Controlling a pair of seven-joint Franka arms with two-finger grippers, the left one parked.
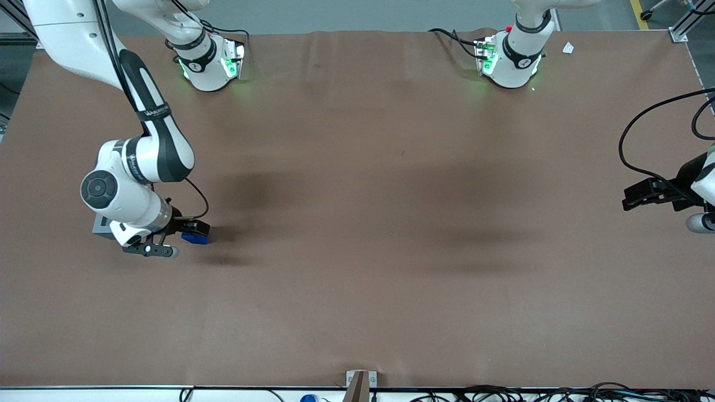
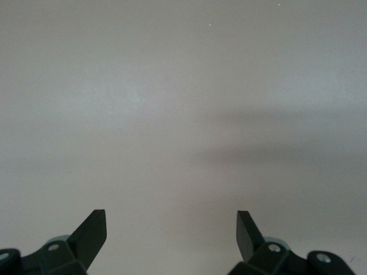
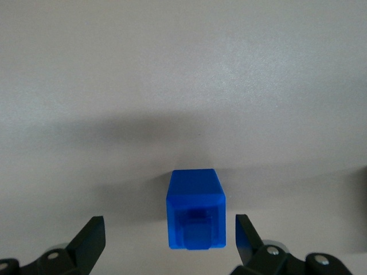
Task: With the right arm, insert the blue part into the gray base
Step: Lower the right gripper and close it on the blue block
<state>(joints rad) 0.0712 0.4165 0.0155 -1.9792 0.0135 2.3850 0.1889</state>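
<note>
Spanning the blue part (image 3: 195,209) with fingers spread wide, the gripper (image 3: 170,238) is best centred and lowered before being closed; the gray base (image 1: 103,224) sits just beside the wrist.

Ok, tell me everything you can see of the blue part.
The blue part is a small bright-blue block of smooth, plastic-looking material, with a narrower stub on the face turned toward the wrist camera. It lies on the brown table, between the fingers of the open tool, and neither finger visibly touches it. In the front view it shows beside the tool at the working arm's end of the table.
</note>
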